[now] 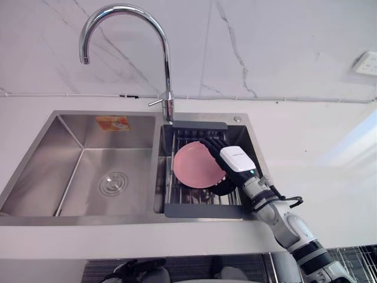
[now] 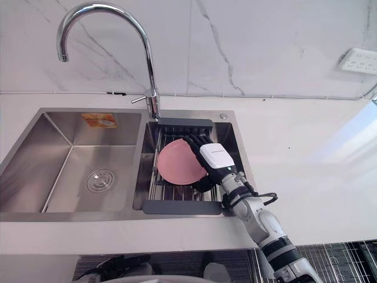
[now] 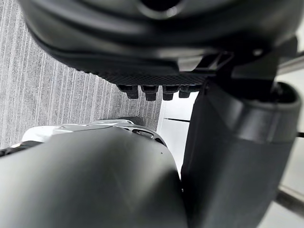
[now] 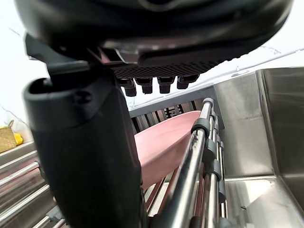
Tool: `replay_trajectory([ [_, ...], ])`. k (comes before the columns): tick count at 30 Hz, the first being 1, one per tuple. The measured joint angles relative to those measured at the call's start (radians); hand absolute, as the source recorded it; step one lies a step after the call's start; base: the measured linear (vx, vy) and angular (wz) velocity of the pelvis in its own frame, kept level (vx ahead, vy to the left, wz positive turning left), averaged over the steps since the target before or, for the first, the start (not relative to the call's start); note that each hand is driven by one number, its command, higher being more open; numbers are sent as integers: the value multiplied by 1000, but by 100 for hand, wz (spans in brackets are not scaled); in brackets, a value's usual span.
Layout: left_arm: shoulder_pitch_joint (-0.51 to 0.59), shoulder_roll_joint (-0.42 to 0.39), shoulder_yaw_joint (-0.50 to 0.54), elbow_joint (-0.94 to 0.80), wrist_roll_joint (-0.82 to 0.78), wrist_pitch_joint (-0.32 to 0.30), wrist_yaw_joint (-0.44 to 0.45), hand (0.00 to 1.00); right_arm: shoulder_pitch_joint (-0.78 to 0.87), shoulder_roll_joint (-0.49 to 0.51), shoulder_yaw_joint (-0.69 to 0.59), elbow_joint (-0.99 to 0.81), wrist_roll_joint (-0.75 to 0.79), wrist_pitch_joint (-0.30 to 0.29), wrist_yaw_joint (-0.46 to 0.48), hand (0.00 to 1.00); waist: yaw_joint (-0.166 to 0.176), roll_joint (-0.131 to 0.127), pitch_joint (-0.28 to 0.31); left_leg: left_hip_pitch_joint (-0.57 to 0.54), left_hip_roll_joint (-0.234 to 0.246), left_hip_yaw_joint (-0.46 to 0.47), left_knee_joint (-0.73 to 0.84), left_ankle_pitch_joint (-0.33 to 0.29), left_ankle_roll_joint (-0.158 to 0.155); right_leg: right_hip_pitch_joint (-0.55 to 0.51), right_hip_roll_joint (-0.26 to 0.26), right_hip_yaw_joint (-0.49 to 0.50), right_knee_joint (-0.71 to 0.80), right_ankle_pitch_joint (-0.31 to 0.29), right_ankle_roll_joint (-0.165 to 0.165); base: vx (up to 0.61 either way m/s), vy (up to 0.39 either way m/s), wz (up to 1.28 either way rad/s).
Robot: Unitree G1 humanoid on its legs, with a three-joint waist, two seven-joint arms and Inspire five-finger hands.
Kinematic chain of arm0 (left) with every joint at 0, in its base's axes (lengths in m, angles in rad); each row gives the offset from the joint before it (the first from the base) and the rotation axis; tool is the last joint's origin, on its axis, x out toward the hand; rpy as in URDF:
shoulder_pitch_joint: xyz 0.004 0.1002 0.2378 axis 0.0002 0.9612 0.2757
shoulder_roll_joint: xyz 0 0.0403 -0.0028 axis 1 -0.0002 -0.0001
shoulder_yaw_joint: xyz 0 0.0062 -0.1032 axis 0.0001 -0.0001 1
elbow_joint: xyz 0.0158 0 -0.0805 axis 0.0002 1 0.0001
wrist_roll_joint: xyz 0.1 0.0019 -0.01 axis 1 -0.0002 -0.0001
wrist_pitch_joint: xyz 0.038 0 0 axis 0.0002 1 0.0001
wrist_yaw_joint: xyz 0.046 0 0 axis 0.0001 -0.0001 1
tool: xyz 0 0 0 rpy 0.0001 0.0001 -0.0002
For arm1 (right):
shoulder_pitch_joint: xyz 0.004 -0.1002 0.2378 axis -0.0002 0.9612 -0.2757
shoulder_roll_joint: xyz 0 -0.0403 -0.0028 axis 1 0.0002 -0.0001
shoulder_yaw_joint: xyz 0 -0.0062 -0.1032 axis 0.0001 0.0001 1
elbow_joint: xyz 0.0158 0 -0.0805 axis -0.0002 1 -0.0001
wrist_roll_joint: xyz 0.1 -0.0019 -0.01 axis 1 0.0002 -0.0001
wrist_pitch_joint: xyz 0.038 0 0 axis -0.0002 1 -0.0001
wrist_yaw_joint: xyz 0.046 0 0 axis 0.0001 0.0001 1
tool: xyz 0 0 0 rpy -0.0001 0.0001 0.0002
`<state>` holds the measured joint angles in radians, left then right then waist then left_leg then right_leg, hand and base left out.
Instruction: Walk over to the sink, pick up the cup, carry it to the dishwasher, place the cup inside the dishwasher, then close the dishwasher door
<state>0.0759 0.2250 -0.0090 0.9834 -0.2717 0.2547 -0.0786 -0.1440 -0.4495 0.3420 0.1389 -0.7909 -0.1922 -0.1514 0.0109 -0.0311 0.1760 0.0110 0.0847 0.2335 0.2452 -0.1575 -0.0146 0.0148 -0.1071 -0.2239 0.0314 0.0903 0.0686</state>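
Observation:
A pink round dish [image 1: 196,165] leans tilted in the dark drying rack [image 1: 203,210] that sits in the sink's right basin; no other cup-like thing shows. My right hand [image 1: 237,159] is at the dish's right edge. Its fingers [image 1: 207,141] reach straight past the dish's far rim and its thumb [image 1: 221,188] lies by the near rim. In the right wrist view the pink dish [image 4: 164,142] shows past the thumb [image 4: 85,156], resting against the rack's bars [image 4: 199,142]. My left hand [image 3: 142,47] hangs low over grey floor with relaxed fingers.
A tall chrome tap [image 1: 166,65] stands behind the divider between the basins. The steel left basin [image 1: 70,171] has its drain and an orange sticker on its back wall. White counter runs all round the sink. A wall socket [image 1: 366,62] is at the far right. A wire basket [image 1: 359,259] shows at the lower right.

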Motion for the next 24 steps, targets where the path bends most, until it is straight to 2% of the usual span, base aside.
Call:
replay_trajectory([
  [4,0,-3,-1,0,2,0,-9,100,4,6,0,26,-24,-18,-60,100,1,7,-5,1,-1,-5,-15,12,-5,-1,0,-6,-4,0,-1,-42,-27,5],
  [8,0,-10,-2,0,25,0,-12,100,-5,27,-7,73,-59,-13,-178,100,9,15,-11,1,-4,-14,-32,26,-8,-1,1,-17,-11,1,-2,-30,-26,6],
  [13,0,-13,-1,-9,36,-1,-14,100,-4,27,-20,128,-72,-24,-254,100,22,17,-12,-1,-4,-24,-34,30,-6,2,1,-27,-12,3,-6,2,-11,6],
  [14,0,-13,-1,-9,37,-1,-15,100,-4,27,-22,132,-77,-29,-272,0,21,17,-12,-1,-4,-26,-35,30,-6,2,1,-27,-12,3,-6,0,0,0],
  [24,1,-14,-2,-12,38,-1,-25,100,-5,19,-27,170,-117,-40,-292,0,25,19,-12,0,-7,-29,-45,35,-5,2,-1,-31,-12,3,-6,-1,0,0],
])
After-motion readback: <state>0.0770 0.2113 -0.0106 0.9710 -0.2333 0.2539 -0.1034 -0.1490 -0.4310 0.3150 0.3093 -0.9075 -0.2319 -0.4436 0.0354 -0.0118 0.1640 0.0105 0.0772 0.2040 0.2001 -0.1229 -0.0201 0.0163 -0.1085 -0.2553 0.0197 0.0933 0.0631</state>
